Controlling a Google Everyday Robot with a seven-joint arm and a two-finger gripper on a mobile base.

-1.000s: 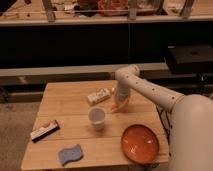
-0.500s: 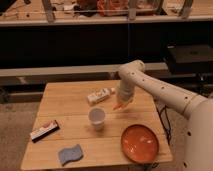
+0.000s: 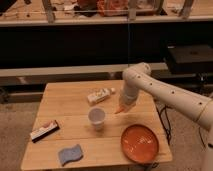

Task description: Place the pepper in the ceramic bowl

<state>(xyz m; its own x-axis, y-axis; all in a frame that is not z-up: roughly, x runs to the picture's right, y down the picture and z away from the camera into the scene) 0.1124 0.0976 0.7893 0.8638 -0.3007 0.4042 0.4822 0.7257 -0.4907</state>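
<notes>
In the camera view the tool [image 3: 123,106] hangs above the counter [image 3: 65,100], its fingers clamped on the pepper [image 3: 120,109], which points down and left. The ceramic bowl [image 3: 140,143] lies below-right of it, the cup [image 3: 97,117] to its left, the carton [image 3: 100,95] up-left.

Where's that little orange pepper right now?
The pepper hangs from the shut claw above the table, right of the cup and just up from the orange bowl.
</notes>
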